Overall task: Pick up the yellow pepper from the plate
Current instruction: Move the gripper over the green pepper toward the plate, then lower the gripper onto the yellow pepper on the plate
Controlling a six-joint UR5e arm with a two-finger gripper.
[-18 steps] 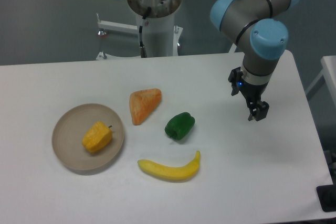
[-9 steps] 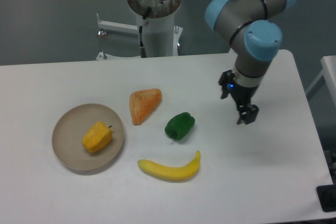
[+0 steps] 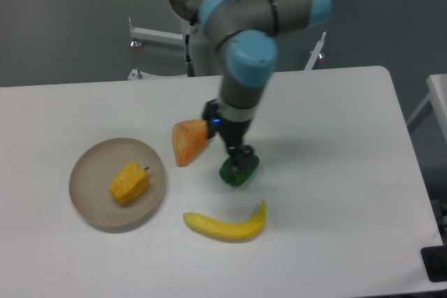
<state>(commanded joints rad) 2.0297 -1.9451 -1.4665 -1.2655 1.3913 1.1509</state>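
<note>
The yellow pepper (image 3: 129, 181), blocky and yellow-orange with a tiny dark stem, lies in the middle of the round beige plate (image 3: 91, 204) at the left of the table. My gripper (image 3: 242, 156) hangs over the green pepper, well to the right of the plate and apart from it. Its fingers point down and are spread apart with nothing visibly between them.
An orange wedge-shaped piece (image 3: 188, 140) lies just left of the gripper. The green pepper (image 3: 239, 171) sits directly under it. A yellow banana (image 3: 225, 226) lies in front, toward the near table edge. The arm's base stands behind the table.
The arm has swung left across the table, from the right side to above the green pepper. The foods and the plate have not moved.
</note>
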